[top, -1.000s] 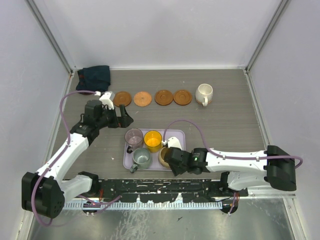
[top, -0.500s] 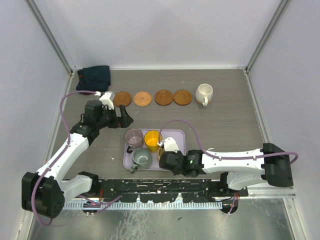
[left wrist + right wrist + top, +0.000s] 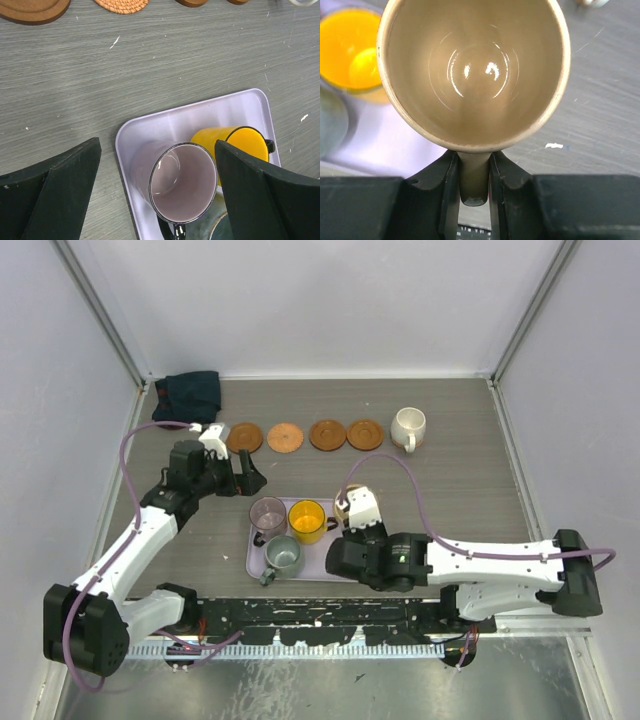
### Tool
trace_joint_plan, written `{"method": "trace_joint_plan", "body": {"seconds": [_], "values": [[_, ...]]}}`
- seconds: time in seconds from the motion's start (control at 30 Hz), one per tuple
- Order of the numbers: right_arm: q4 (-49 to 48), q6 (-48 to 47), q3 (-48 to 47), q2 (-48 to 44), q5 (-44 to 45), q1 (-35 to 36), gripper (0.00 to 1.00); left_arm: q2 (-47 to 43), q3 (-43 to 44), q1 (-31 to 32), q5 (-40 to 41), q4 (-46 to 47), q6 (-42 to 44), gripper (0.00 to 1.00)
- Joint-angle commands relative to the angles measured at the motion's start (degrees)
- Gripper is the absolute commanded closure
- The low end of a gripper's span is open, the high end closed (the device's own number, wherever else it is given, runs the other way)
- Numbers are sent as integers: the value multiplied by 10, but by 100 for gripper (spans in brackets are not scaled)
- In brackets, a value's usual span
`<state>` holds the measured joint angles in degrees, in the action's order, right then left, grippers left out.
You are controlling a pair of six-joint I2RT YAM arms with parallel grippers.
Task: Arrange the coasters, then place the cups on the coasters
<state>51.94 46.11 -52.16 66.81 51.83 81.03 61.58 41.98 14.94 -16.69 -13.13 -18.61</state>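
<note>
Several brown coasters (image 3: pixel 285 437) lie in a row at the back, and a white cup (image 3: pixel 408 428) stands at the row's right end. On the lavender tray (image 3: pixel 249 558) stand the mauve cup (image 3: pixel 268 515), yellow cup (image 3: pixel 306 521) and grey-green cup (image 3: pixel 283 556). My right gripper (image 3: pixel 474 175) is shut on the handle of the tan cup (image 3: pixel 472 70), held upright above the tray's right edge. My left gripper (image 3: pixel 157 145) hangs open above the mauve cup (image 3: pixel 177 185) and touches nothing.
A dark blue cloth (image 3: pixel 190 392) lies in the back left corner. White walls close in the table on three sides. In the left wrist view, a dark coaster (image 3: pixel 30 10) and a woven one (image 3: pixel 122 5) lie beyond the tray (image 3: pixel 150 125).
My right gripper has closed on the tan cup's handle, lifted it off the tray's near right corner and carried it away from the table's near edge. The left arm has not moved.
</note>
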Motion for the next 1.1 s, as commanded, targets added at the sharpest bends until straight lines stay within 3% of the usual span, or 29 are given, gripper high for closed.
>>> {"method": "trace_joint_plan", "body": {"seconds": [0.0, 0.17, 0.37, 0.67, 1.07], "values": [[-46, -43, -62, -30, 157, -52, 99, -4, 1, 2, -1, 24, 2, 2], [-247, -233, -29, -45, 71, -189, 99, 7, 5, 2, -5, 30, 4, 2], [-399, -318, -41, 14, -104, -360, 99, 18, 6, 2, -1, 34, 9, 2], [-479, -378, -148, 199, -214, -482, 99, 20, 3, 2, 5, 36, 12, 2], [-513, -362, -215, 312, -316, -555, 99, 24, -3, 2, 7, 34, 12, 2]]}}
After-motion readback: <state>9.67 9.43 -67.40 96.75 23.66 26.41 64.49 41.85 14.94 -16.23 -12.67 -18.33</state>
